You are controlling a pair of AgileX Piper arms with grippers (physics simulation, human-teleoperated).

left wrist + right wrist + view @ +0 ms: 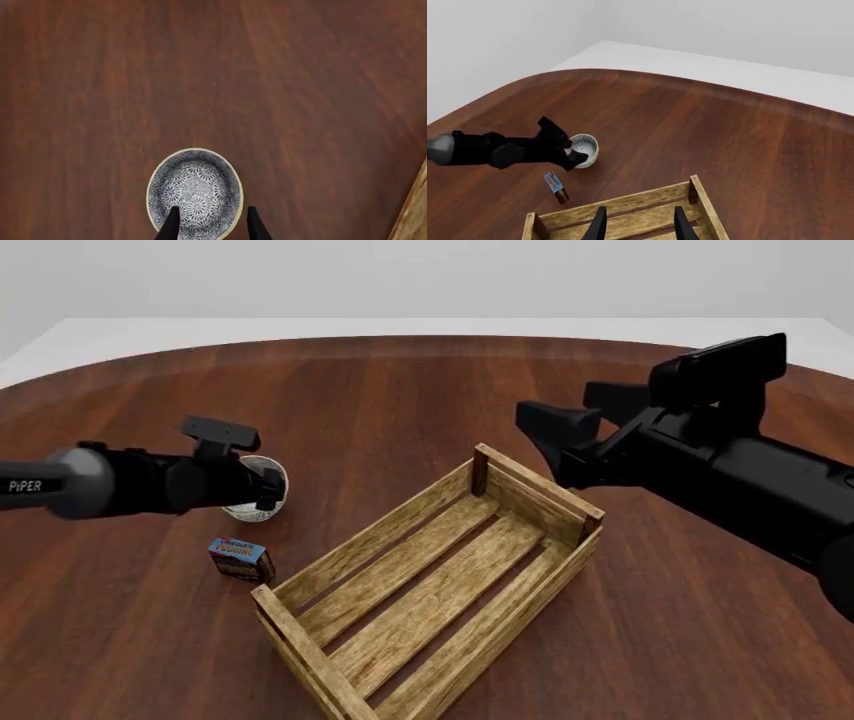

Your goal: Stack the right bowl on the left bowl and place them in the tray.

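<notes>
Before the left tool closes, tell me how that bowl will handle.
The bowl looks glazed and rigid, so probably slick and chippable if knocked. Its low, round shape suggests it slides rather than tips. The left tool straddles its rim, which may let it pivot.

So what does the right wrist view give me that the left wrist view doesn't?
Only the right wrist view shows the small blue-and-red box, the left arm reaching to the bowl, the crate's slatted floor, and the right gripper open above it. Only the left wrist view shows the bowl's patterned inside and the left gripper, open, one fingertip over the bowl and one past its rim. Both show one bowl and part of the crate; a second bowl appears in neither.
</notes>
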